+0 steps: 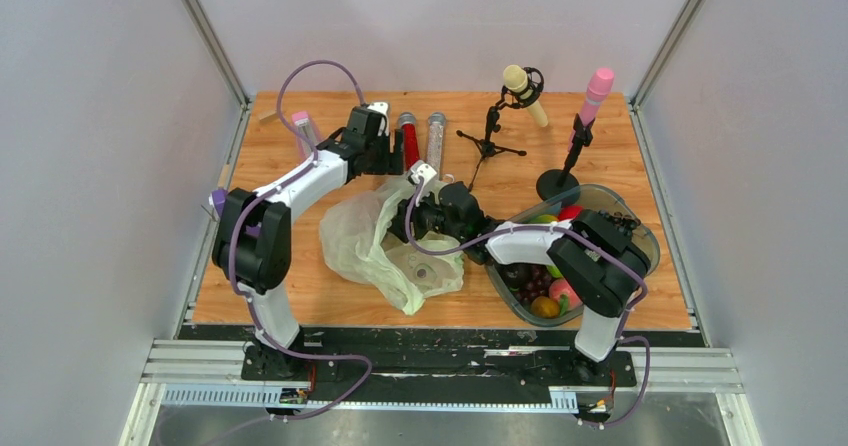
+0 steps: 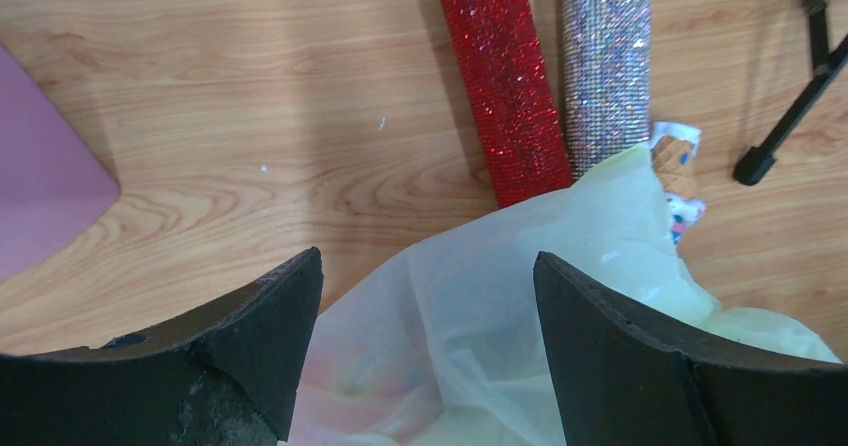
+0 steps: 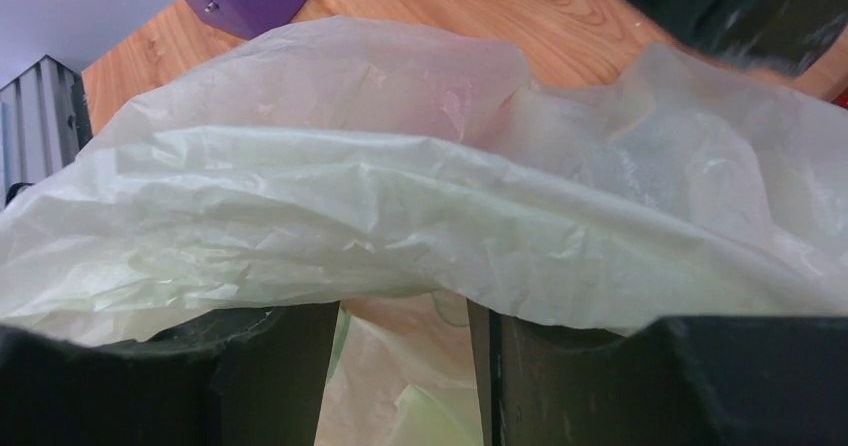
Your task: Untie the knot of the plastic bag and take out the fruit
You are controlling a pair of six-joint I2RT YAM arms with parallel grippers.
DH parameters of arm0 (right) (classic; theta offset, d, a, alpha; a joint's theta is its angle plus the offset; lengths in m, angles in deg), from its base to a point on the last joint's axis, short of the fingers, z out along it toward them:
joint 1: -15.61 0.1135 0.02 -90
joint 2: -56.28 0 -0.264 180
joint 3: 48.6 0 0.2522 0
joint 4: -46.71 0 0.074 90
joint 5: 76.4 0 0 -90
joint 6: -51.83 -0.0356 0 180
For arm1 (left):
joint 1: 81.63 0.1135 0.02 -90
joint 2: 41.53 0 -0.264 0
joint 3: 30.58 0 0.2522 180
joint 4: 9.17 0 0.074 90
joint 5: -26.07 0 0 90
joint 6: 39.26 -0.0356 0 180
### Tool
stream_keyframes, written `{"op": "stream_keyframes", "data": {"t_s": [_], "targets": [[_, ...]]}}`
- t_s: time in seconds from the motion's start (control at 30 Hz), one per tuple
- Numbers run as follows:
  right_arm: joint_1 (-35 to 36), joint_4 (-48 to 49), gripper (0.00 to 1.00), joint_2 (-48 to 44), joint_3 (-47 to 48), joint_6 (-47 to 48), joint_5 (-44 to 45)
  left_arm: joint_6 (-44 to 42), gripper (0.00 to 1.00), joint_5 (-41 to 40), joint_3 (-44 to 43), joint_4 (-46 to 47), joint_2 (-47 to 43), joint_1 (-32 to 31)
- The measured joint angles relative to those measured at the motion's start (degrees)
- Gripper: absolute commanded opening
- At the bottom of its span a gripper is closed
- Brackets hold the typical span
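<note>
The pale yellow-green plastic bag (image 1: 385, 244) lies crumpled mid-table. My left gripper (image 1: 392, 164) hovers over its far edge; in the left wrist view (image 2: 428, 256) the jaws stand wide apart with bag film (image 2: 470, 316) below them and nothing between them. My right gripper (image 1: 412, 223) is at the bag's right side. In the right wrist view (image 3: 403, 311) its fingers stand apart, and bag film (image 3: 400, 196) drapes over and hides their tips. A light green fruit (image 1: 542, 219) and a red fruit (image 1: 570, 212) lie in the grey bin (image 1: 645, 236). A faint pink tint shows through the bag.
The bin also holds dark grapes (image 1: 530, 281), a pink peach (image 1: 564, 292) and an orange fruit (image 1: 545, 307). A red glitter tube (image 2: 500, 76) and a silver one (image 2: 605, 56) lie behind the bag. Two microphone stands (image 1: 520, 91) (image 1: 590, 106) stand at the back right.
</note>
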Motion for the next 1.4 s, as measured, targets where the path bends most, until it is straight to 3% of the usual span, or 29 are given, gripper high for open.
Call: {"op": "stream_keyframes", "data": {"t_s": [0.17,0.3,0.57,0.7,0.9,1.4], "targets": [[-0.7,-2.2,0.69,1.6,2.7,2.4,-0.3,-0.2,0.84,1.0,-0.1,0.3,4.4,0.1],[-1.0,-4.4,0.83,2.2,3.7,4.1,0.1,-0.3,0.68,1.7,-0.1,0.3,6.8,0.1],[-1.3,-10.2,0.94,4.1,7.5,7.6,2.4,-1.0,0.32,4.3,0.0,1.1,7.7,0.1],[-1.3,-12.5,0.99,5.3,8.9,8.9,3.8,-1.5,0.18,6.0,0.5,1.6,7.7,0.1],[-1.4,-15.2,1.00,7.8,11.3,10.5,5.5,-2.1,0.01,8.6,1.6,1.7,7.7,0.2],[-1.4,-16.8,0.99,12.7,14.5,11.6,6.5,-2.2,0.00,16.7,4.6,2.8,7.7,0.3]]}}
